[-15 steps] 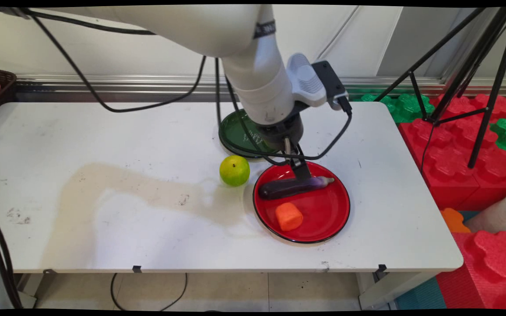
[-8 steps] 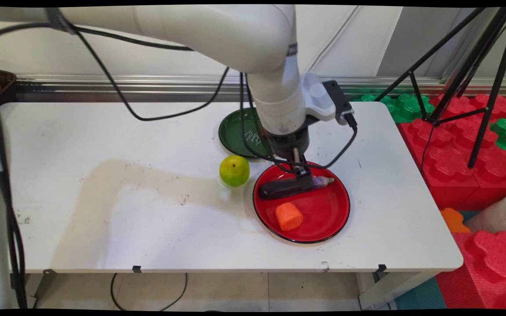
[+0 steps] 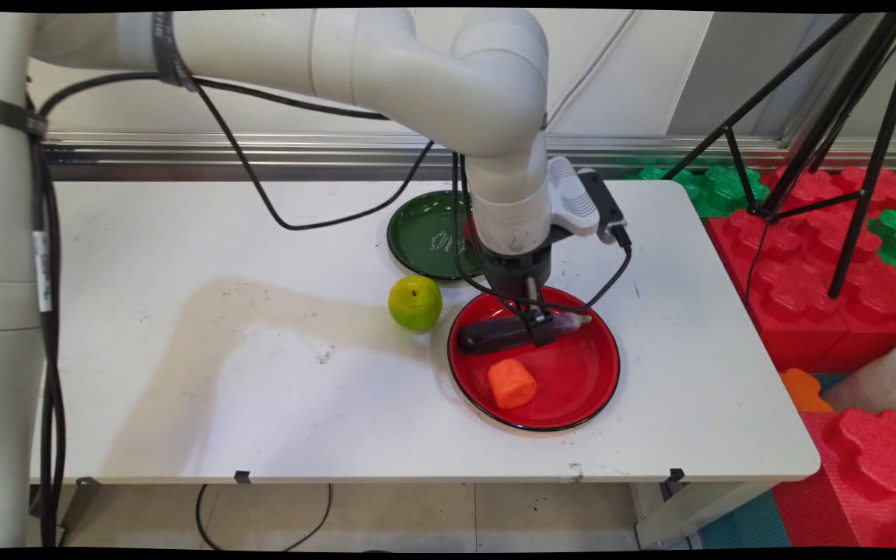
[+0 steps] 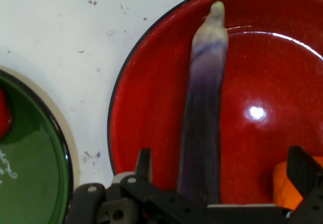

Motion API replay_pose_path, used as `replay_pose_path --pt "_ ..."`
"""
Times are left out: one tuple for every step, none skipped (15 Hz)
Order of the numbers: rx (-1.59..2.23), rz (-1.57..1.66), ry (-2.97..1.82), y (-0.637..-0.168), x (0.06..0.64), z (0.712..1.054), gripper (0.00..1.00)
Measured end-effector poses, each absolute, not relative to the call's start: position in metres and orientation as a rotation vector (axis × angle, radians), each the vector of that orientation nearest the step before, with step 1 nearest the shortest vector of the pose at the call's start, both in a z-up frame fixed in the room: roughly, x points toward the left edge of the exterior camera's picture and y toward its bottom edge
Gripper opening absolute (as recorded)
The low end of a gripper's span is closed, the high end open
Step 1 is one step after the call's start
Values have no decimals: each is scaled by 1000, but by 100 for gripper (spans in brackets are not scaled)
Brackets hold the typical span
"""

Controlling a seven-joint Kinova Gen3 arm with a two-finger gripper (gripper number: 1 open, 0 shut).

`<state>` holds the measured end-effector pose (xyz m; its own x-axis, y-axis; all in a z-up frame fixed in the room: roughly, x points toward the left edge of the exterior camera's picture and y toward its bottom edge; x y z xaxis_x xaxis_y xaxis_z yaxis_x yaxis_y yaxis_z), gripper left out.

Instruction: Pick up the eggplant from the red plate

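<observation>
lowered since a second ago, gripper (image 3: 539,330) now straddles the eggplant (image 3: 495,334) on the red plate (image 3: 588,381), fingers spread, beside the carrot (image 3: 511,383).

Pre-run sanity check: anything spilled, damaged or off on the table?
No spill: the large tan patch across the white table left of the green apple is just the arm's shadow. The purple eggplant and orange carrot piece lie in the red plate; nothing looks tipped or broken.
</observation>
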<state>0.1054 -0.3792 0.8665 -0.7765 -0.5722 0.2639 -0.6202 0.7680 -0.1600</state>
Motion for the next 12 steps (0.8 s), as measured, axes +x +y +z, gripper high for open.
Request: replay_pose_path --pt "944 348 -2767 -381 105 863 100" --pt "945 340 -2772 -384 104 858 100" --pt "945 333 -2775 -386 104 854 100" --pt "945 325 -2779 -388 104 850 100" --pt "944 316 -2782 -391 103 845 100" --pt "942 308 -2784 -393 103 840 100" --pt "939 303 -2784 -395 103 836 100" --pt "935 298 -2784 -397 102 833 100" --pt "933 294 -2782 -399 102 829 100" --pt "932 291 -2780 -401 102 827 100" --pt "931 288 -2778 -403 102 824 100" --pt "931 285 -2777 -403 102 822 100"
